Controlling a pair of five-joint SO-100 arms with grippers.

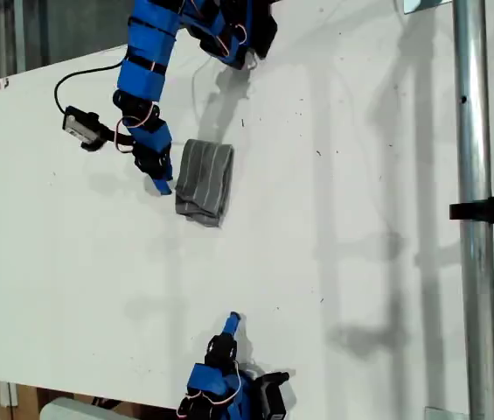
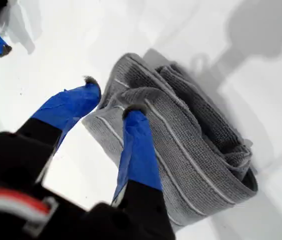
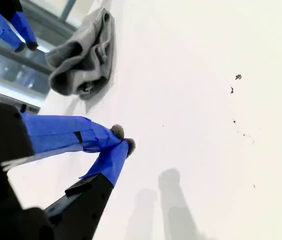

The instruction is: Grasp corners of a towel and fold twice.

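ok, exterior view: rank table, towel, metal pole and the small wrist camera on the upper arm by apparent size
1. table
2. metal pole
3. towel
4. wrist camera
The pole may stand nearer the camera, so its rank reflects apparent size only.

Ribbed grey cloth towel
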